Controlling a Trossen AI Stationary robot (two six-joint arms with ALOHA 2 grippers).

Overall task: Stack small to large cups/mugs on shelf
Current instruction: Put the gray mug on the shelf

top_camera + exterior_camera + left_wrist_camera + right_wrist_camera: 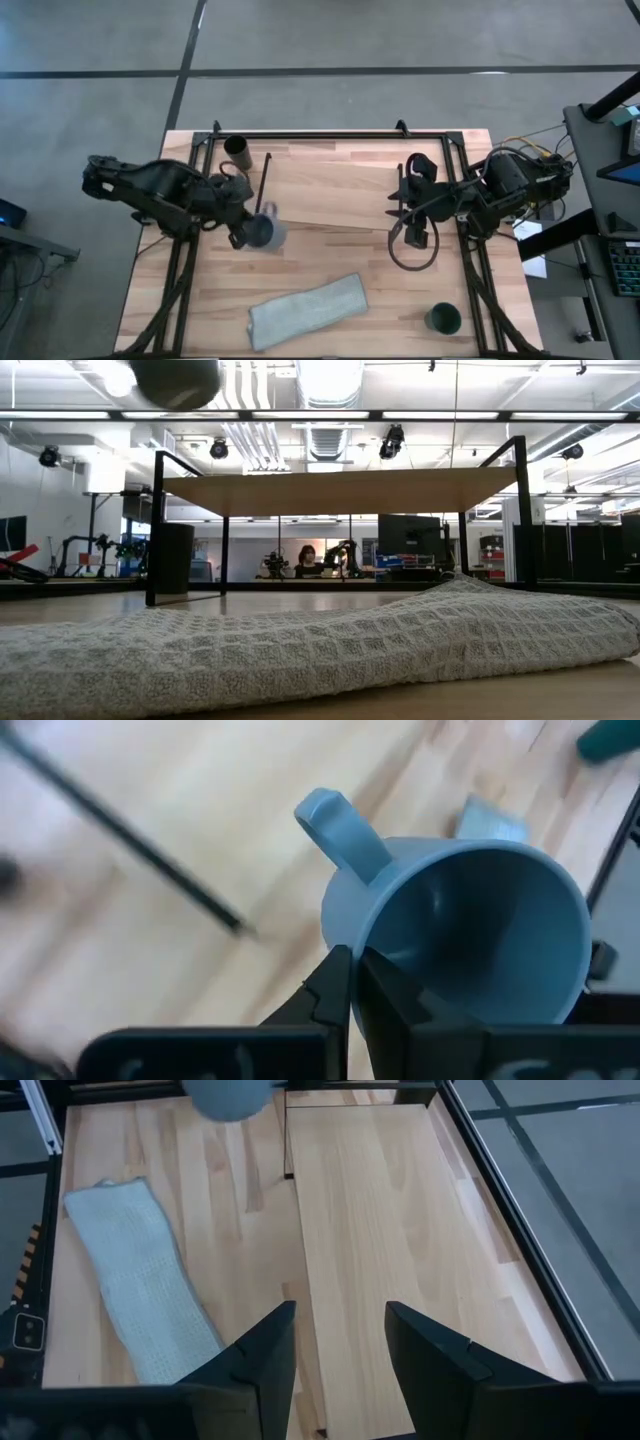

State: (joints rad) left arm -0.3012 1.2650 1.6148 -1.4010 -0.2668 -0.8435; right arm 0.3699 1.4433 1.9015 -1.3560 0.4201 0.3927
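The left gripper (352, 982) pinches the rim of the grey-blue mug (263, 232), lifted beside the shelf (330, 190). The right gripper (335, 1342) waits spread above the shelf. The shelf looks bare; black cup (237, 150) and teal-green cup (443, 318) remain on the desk (200, 300), so nearly everything is left.

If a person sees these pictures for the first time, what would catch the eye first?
Probably the grey-blue mug, pinched by its rim in the left tool, held above the table beside the shelf. Next, the pale knitted cloth lying near the front edge, and the right tool open over the shelf.
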